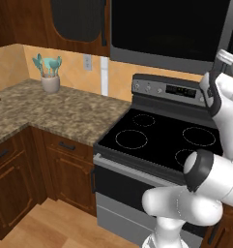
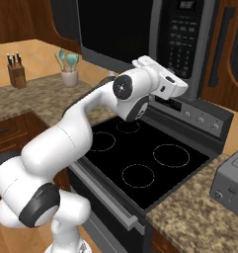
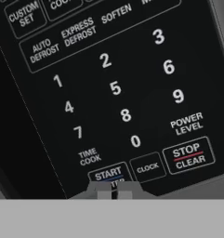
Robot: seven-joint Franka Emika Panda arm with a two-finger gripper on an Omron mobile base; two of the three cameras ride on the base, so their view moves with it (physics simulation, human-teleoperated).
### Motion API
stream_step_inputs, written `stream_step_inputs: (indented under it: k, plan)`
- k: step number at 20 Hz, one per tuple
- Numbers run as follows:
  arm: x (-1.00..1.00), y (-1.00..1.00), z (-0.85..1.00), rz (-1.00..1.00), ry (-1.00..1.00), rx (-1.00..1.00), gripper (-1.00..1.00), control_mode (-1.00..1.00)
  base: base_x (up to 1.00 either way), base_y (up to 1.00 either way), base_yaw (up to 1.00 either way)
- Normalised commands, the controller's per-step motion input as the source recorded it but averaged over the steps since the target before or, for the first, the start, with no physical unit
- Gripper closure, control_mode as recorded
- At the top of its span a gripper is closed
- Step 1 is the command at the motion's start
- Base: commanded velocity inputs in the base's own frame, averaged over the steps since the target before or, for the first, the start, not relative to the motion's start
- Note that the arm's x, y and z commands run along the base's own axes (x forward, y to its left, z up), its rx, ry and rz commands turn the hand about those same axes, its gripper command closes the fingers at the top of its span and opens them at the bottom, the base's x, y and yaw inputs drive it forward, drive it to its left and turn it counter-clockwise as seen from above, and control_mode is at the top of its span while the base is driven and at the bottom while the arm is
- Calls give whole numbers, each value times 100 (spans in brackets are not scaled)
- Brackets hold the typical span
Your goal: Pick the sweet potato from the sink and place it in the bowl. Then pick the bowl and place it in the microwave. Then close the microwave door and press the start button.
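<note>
The claw (image 3: 114, 193) sits with its tips nearly together, holding nothing, right at the START button (image 3: 108, 175) on the microwave (image 2: 140, 34) panel, at 6 o'clock in the hand view. The microwave door (image 1: 168, 29) is closed above the stove (image 2: 140, 158). A utensil jar (image 1: 50, 82) stands on the bench (image 1: 55, 111).

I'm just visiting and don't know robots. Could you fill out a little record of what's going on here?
place: kitchen, arm raised over the stove
microwave: above the stove
door: looks closed
gripper: fingertips close together, right at the START button
nearby buttons: CLOCK and STOP CLEAR beside START
counter: cup of utensils, knife block
stage: apparently the last step, pressing start
</note>
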Motion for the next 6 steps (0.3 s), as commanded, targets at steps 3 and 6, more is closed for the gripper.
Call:
stream_step_inputs:
  k: [3, 6]
  plan:
    - [81, 0, -4, 0, 0, 0, 100, -100, 0, 0, 0]
    - [100, 0, -7, 0, 0, 0, 100, -100, 0, 0, 0]
